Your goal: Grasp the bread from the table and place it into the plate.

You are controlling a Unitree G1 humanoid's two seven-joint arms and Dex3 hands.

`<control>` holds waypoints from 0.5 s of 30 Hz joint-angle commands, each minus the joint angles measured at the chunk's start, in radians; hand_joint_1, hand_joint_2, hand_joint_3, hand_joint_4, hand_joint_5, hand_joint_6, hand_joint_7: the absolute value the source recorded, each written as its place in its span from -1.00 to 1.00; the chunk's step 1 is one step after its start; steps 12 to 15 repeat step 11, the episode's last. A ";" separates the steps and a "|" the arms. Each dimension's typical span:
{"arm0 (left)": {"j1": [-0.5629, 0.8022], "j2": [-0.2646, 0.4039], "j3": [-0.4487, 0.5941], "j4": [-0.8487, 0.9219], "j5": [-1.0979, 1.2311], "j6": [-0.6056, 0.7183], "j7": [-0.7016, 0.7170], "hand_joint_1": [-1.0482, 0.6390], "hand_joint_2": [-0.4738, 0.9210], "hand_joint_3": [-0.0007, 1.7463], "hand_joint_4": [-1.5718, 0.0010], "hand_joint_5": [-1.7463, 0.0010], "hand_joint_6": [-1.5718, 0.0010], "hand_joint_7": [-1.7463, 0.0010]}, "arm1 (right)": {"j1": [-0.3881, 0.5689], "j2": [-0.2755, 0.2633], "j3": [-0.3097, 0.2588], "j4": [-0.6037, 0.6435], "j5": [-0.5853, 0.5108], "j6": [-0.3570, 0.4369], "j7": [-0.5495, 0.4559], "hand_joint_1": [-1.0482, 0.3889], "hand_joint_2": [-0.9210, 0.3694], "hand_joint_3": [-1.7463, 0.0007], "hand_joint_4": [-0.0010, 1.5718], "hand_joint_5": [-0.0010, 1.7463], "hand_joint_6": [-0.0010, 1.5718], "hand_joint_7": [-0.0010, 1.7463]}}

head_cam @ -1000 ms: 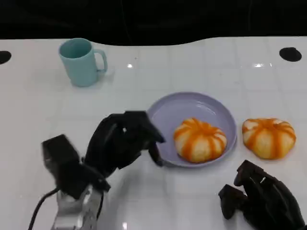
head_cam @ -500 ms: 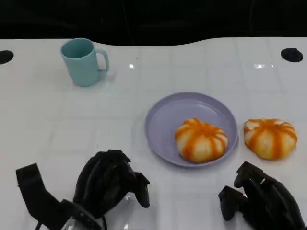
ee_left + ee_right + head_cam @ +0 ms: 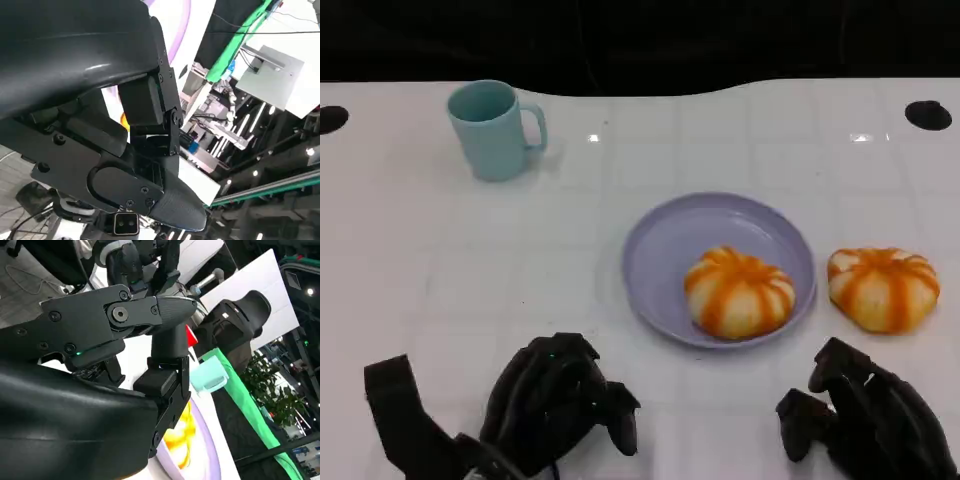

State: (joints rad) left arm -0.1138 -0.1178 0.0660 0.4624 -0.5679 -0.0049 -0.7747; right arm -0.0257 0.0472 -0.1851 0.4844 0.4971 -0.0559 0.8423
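Since the earlier frame, my left robot hand point(image 3: 560, 405) has pulled back from the plate point(image 3: 665, 235), fingers curled, empty. Right robot hand point(image 3: 865, 425) likewise curled, empty. One bread point(image 3: 737, 291) on plate; second bread point(image 3: 881, 287) on counter point(image 3: 420, 250) beside it.

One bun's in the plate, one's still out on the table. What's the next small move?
Probably reach the right hand forward to the bun on the table; it lies right of the plate, just ahead of that empty hand.

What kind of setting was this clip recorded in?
Probably a robotics lab or demo hall: a white tiled table set with props, a green backdrop and overhead strip lights with equipment in the wrist views.
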 commanded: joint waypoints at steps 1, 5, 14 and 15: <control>-0.002 0.014 0.007 0.015 0.014 0.007 -0.028 -1.00 0.70 -1.00 -1.00 0.01 -1.00 0.39 | -0.006 -0.018 -0.010 0.011 0.007 -0.008 0.006 -0.33 -1.00 0.77 -0.02 0.98 -0.13 0.67; -0.005 0.010 0.011 0.029 0.023 -0.005 -0.040 -1.00 0.70 -0.99 -1.00 0.02 -1.00 0.42 | -0.008 -0.016 -0.010 0.010 0.004 -0.011 -0.001 -0.33 -1.00 0.77 -0.02 0.97 -0.14 0.67; -0.004 0.011 0.012 0.028 0.030 -0.007 -0.043 -1.00 0.70 -1.00 -1.00 0.02 -1.00 0.40 | -0.013 -0.019 -0.010 0.018 0.004 -0.009 0.004 -0.33 -1.00 0.77 -0.02 0.97 -0.14 0.67; -0.004 0.011 0.012 0.028 0.030 -0.007 -0.043 -1.00 0.70 -1.00 -1.00 0.02 -1.00 0.40 | -0.013 -0.019 -0.010 0.018 0.004 -0.009 0.004 -0.33 -1.00 0.77 -0.02 0.97 -0.14 0.67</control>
